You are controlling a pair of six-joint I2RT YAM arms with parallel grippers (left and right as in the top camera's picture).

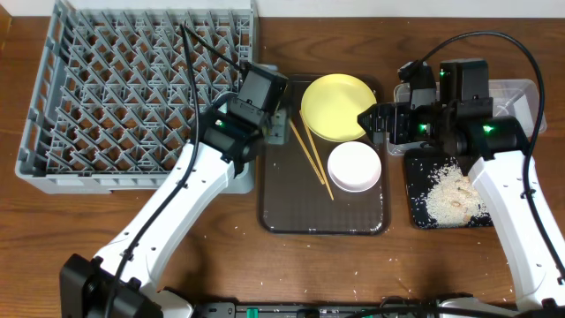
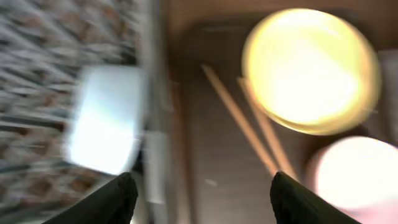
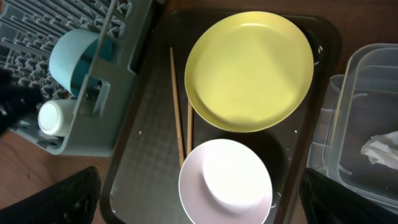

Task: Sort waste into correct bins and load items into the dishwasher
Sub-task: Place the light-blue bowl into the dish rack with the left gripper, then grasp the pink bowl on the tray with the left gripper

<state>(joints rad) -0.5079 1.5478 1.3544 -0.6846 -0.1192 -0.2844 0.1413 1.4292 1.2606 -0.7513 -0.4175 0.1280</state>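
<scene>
The grey dish rack (image 1: 132, 88) stands at the left. A light blue bowl (image 3: 74, 56) and a small white cup (image 3: 53, 115) sit at its near corner. The yellow plate (image 1: 337, 106), white bowl (image 1: 355, 166) and chopsticks (image 1: 311, 159) lie on the brown tray (image 1: 322, 221). My left gripper (image 1: 275, 124) is open and empty at the rack's right edge; its wrist view is blurred (image 2: 202, 202). My right gripper (image 1: 366, 119) is open and empty above the yellow plate's right edge. Rice (image 1: 455, 190) lies in the black tray (image 1: 415, 190). A napkin (image 3: 382, 149) lies in the clear tub (image 3: 348, 93). The wrapper is out of view.
The brown tray lies between the rack and the black tray. The clear tub (image 1: 521, 93) stands behind the black tray at the right. A few rice grains are scattered on the table near the front edge (image 1: 402, 287).
</scene>
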